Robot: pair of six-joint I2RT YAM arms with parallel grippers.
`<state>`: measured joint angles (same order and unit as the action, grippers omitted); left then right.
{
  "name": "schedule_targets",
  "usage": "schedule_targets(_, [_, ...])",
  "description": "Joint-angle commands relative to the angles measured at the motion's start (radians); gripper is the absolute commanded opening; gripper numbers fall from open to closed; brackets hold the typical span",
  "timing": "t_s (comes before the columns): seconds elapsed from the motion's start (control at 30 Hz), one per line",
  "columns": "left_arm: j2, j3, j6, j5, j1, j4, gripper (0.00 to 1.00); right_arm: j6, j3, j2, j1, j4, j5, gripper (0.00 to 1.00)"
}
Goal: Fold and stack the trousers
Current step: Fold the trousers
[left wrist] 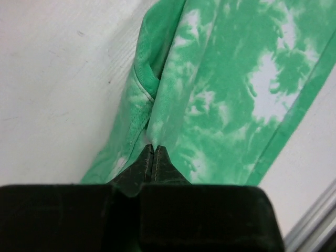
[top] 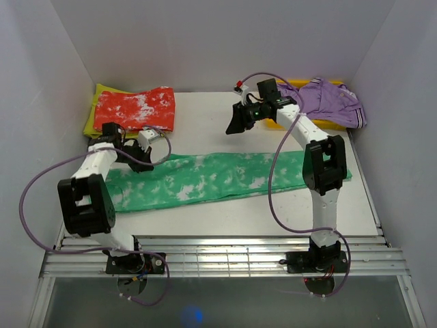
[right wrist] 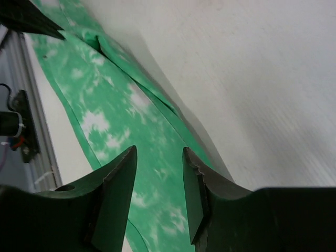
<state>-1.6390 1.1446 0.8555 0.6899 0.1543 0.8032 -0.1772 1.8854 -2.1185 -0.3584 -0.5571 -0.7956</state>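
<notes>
left gripper: i found it clenched on a puckered fold at the far edge of the trousers, near their left end. the fingertips were pressed together with cloth bunched at them. the trousers lay flat in a long band across the middle of the table. right gripper: it hung in the air past the trousers' far edge, jaws apart and gripping nothing. a red-and-white garment lay far left and a purple garment far right.
</notes>
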Motion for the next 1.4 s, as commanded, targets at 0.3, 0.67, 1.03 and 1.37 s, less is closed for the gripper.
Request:
schedule_targets(0.3, [0.471,-0.488,0.187,-0.079,-0.032,-0.439,0.03,0.527,-0.009,-0.135,-0.307,0.485,-0.099,0.43])
schedule_targets(0.67, [0.718,-0.769,0.393,-0.095,-0.045,-0.521,0.16,0.550,-0.038,-0.172,-0.436,0.465,-0.016,0.44])
schedule_targets(1.03, [0.769,-0.827,0.467,-0.079,-0.047,-0.519,0.30,0.705,-0.040,-0.245,-0.524,0.599,0.008,0.59])
schedule_targets(1.37, [0.795,-0.879,0.559,-0.049,-0.048,-0.493,0.29,0.739,-0.002,-0.296,-0.554,0.629,0.142,0.88])
